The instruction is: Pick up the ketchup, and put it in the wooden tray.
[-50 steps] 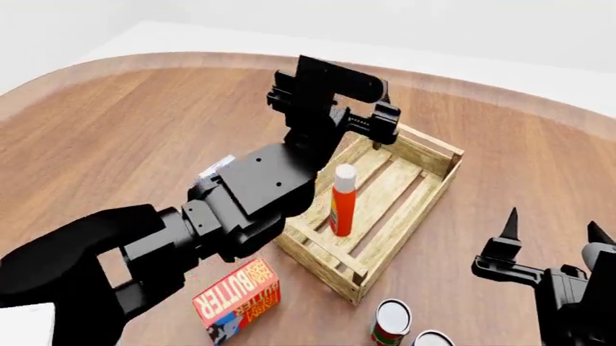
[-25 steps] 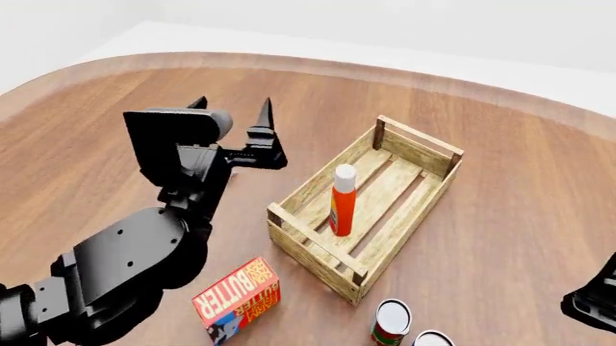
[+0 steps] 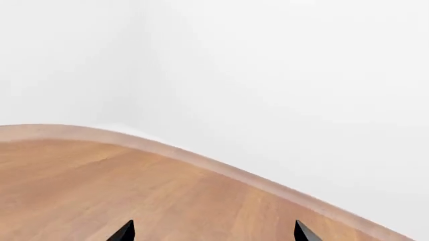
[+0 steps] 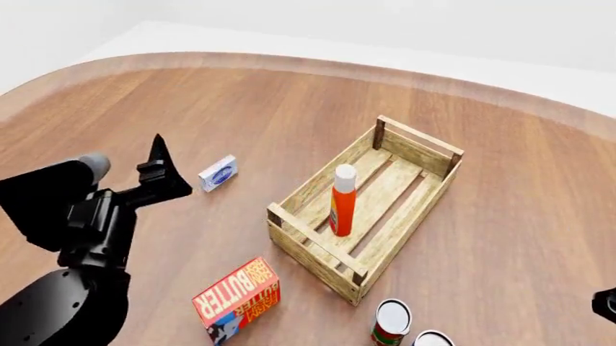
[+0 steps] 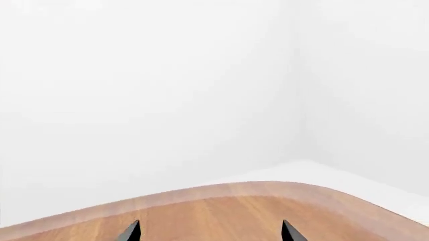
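Observation:
The ketchup (image 4: 341, 202), an orange-red bottle with a white cap, stands upright inside the wooden tray (image 4: 310, 236), near its front end. Nothing touches it. My left gripper (image 4: 144, 169) is at the left of the head view, well apart from the tray. In the left wrist view it (image 3: 214, 233) is open and empty, with only bare table between the tips. My right gripper (image 5: 210, 232) is open and empty in the right wrist view. In the head view only a dark bit of the right arm (image 4: 606, 303) shows at the lower right edge.
A red-and-yellow butter box (image 4: 238, 299) lies in front of the tray. A small blue-and-white box (image 4: 218, 174) lies left of it. Two cans (image 4: 392, 322) stand at the front right. The wooden table's curved edge (image 4: 288, 65) runs along the back.
My left arm has drawn back from above the tray to the left and toward me. My right gripper has dropped out of the head view. The ketchup stays standing in the tray.

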Controlling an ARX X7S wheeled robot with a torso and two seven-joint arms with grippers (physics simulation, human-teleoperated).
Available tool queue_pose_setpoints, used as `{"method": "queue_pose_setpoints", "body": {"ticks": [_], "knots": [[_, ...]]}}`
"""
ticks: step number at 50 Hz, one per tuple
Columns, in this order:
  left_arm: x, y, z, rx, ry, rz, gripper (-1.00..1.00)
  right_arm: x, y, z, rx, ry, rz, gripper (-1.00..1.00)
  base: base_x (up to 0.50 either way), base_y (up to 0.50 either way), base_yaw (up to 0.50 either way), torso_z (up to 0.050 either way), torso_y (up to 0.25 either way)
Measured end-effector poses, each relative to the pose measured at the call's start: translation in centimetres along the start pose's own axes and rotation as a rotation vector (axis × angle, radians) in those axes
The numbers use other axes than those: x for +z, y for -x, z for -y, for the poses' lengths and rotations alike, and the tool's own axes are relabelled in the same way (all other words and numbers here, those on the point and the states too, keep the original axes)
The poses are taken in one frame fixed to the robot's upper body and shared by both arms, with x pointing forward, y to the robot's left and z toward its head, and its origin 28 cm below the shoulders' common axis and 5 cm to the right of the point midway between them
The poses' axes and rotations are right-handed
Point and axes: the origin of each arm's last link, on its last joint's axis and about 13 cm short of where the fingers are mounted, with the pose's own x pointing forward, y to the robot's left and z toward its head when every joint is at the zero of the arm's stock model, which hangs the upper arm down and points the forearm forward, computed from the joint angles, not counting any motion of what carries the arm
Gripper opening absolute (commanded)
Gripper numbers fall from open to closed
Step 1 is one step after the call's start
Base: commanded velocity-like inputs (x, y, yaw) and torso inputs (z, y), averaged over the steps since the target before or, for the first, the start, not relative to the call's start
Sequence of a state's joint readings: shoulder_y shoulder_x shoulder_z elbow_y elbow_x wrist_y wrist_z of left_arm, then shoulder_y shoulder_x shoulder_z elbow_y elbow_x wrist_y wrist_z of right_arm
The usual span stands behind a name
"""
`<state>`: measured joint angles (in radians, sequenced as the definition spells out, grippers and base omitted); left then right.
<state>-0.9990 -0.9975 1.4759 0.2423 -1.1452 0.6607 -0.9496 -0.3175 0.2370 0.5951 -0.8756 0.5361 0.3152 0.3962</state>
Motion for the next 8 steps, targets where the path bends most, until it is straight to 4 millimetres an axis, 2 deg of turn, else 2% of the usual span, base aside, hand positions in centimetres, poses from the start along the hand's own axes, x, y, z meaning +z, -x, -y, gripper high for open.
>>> {"method": "queue_pose_setpoints", "body": {"ticks": [8], "knots": [[0.6,1.5,-1.5,0.071,0.020,0.035,1.00,0.0,0.0,0.0,-0.013,-0.007,0.023,1.00,0.00,0.00,0.00,0.000,0.000]]}}
